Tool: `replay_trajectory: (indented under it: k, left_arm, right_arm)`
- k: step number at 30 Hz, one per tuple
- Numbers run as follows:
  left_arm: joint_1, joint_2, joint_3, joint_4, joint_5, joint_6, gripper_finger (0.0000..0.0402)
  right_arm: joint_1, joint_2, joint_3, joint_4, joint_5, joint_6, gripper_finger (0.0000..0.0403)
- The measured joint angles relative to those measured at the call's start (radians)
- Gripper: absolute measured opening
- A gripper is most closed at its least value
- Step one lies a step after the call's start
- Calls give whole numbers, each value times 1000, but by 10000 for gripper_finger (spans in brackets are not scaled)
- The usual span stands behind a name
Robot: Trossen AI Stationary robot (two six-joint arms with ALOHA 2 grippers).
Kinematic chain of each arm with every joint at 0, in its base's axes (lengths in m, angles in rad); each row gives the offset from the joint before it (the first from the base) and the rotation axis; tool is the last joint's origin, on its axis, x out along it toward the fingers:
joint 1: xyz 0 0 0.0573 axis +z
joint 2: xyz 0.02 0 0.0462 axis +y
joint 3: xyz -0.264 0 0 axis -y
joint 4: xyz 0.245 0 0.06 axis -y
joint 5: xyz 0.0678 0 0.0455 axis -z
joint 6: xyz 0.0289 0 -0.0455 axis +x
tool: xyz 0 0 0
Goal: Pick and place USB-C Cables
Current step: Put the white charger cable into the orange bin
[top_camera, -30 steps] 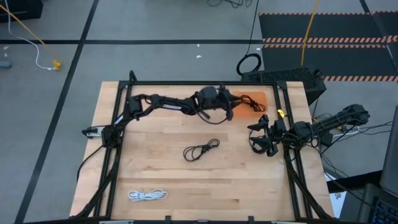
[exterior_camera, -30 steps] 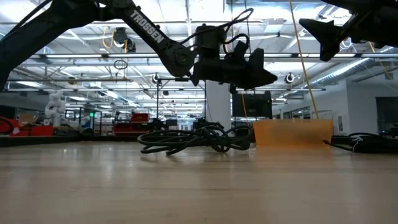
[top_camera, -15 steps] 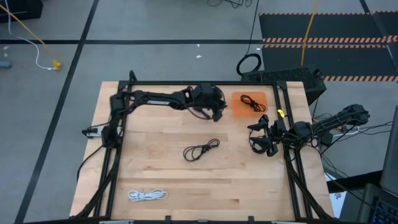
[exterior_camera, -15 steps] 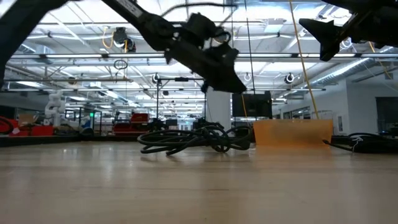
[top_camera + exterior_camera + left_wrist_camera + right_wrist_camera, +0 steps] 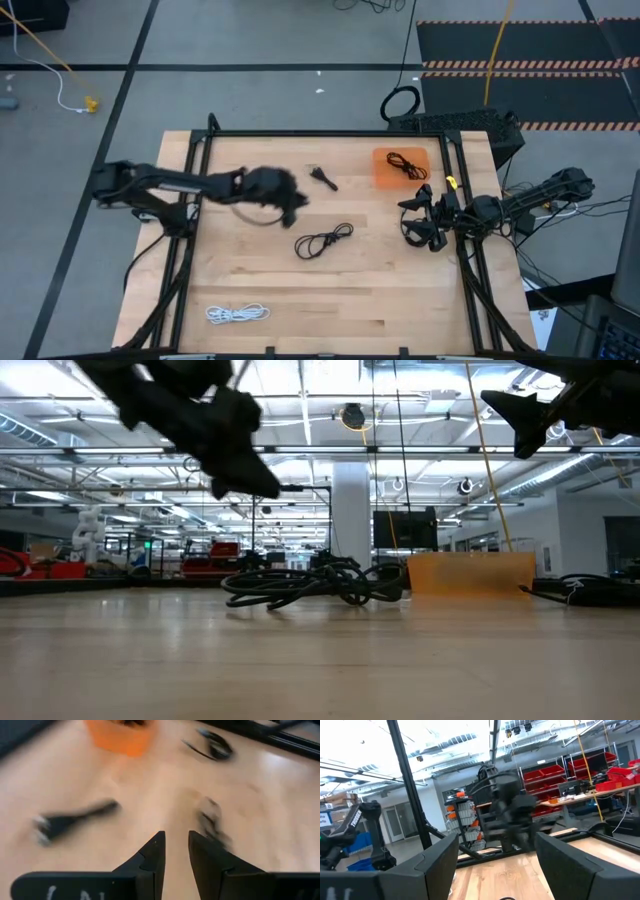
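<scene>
A black USB-C cable coil lies on the wooden table's middle; it also shows in the low view. A white coil lies near the front left. Another black cable lies in the orange tray at the far right. A short black piece lies left of the tray. My left gripper hangs above the table, left of the middle coil, its fingers a narrow gap apart and empty. My right gripper waits open at the right edge.
A black frame runs round the table's edges. Bare wood lies between the middle coil and the white coil. Thick cords and a striped mat lie on the floor beyond the table.
My left gripper has pulled away from the orange tray, going toward the table's left edge and a little toward the near edge, and now stands left of the middle coil. The black cable stays in the tray. The short black piece beside the tray has come into view.
</scene>
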Motion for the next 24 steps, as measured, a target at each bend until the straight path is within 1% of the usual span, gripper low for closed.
replay_trajectory:
  k: [3, 7, 10, 15, 18, 24]
  left_arm:
    - [-102, -82, -81, -42, 37, -81, 86]
    - [-259, -133, -130, -115, 27, -250, 86]
    - [-380, -135, -135, -188, -21, -409, 86]
    - [-558, -135, -135, -266, -55, -669, 86]
    - [-644, -135, -135, -292, -82, -804, 86]
    - [-792, -134, -135, -306, -88, -1035, 86]
  right_arm:
    - [0, 0, 0, 0, 0, 0, 254]
    - [0, 0, 0, 0, -1, 0, 254]
    - [0, 0, 0, 0, -1, 0, 254]
    - [0, 0, 0, 0, 0, 0, 254]
    - [0, 0, 0, 0, 0, 0, 254]
    - [0, 0, 0, 0, 0, 0, 254]
